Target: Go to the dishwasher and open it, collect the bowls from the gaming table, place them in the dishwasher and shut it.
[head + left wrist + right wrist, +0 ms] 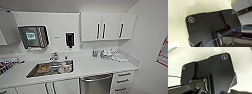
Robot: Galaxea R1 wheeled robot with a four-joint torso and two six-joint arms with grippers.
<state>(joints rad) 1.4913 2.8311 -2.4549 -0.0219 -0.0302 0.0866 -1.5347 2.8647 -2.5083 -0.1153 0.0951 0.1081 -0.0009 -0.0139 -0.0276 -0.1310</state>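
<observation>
Dishwasher [96, 84]: steel front, shut, built in under the white worktop [100, 65], near centre-right. Drawers [123, 81]: just right of it. Sink [51, 69]: left, set in the worktop, dishes inside. Wall cabinets [108, 26]: far right, above. Dispenser [69, 39]: on the far wall. End effectors: whether wide or narrow, cannot tell.

In the left wrist view, the robot's wide plate [205, 27] is matt black with rounded corners, and a shiny round fitting [191, 19] sits at a corner. A thin blue cable [223, 35] runs across a silvery ring [218, 37] on the dark jointed bar. In the right wrist view, the black plate [218, 72] also carries a bright-rimmed round fitting [224, 56], and a thin dark wire [174, 76] trails beside it.
</observation>
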